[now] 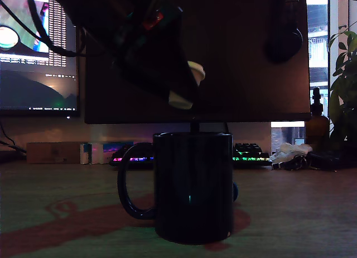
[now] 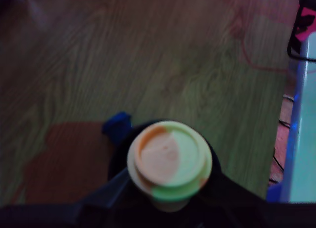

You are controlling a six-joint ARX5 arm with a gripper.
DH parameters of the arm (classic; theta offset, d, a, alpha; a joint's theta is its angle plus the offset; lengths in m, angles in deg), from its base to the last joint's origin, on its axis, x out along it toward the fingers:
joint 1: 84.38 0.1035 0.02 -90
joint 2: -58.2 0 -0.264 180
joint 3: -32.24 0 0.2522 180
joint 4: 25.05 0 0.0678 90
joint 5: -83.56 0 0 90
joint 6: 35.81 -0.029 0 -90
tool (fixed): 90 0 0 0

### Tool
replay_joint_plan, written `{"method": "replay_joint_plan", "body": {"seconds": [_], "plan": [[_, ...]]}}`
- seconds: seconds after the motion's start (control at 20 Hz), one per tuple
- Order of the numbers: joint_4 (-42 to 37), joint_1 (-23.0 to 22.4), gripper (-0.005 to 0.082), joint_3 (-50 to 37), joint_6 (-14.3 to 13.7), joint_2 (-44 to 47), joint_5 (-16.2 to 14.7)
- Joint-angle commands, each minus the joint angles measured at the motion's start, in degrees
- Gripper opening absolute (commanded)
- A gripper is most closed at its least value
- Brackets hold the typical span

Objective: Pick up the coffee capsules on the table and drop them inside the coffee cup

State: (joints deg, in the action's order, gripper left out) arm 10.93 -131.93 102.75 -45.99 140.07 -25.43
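Observation:
The coffee cup (image 1: 192, 185), a glossy dark navy mug, stands on the table with its handle (image 1: 129, 182) toward the exterior view's left. My gripper (image 1: 187, 87) hangs just above the cup's mouth, shut on a pale yellow coffee capsule (image 1: 196, 72). The wrist view looks straight down on that capsule (image 2: 169, 160), held between my dark fingers (image 2: 106, 191), with the cup's dark rim (image 2: 114, 156) showing around it. A blue capsule (image 2: 117, 124) lies on the table right beside the cup; a sliver of blue (image 1: 236, 191) peeks out behind the cup at the exterior view's right.
Behind the cup are two monitors (image 1: 251, 57), a lit keyboard (image 1: 248, 154), a cardboard box (image 1: 53, 153), crumpled white paper (image 1: 290, 152), a brown bottle (image 1: 317, 124) and a plant (image 1: 343, 73). A red figure (image 1: 67, 221) marks the wood-grain table.

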Motion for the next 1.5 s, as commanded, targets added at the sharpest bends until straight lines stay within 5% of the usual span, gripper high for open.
{"method": "replay_joint_plan", "body": {"seconds": [0.0,0.45,0.65,1.25,1.45], "plan": [[-0.46,-0.26,0.0246,0.39,0.33,0.0,-0.13],[0.26,-0.26,0.0256,0.39,1.44,0.0,-0.11],[0.52,-0.26,0.0694,0.39,2.34,0.0,-0.68],[1.44,-0.24,0.0684,0.83,2.84,0.0,-0.63],[6.56,-0.22,0.0465,5.31,2.89,0.0,-0.63]]}}
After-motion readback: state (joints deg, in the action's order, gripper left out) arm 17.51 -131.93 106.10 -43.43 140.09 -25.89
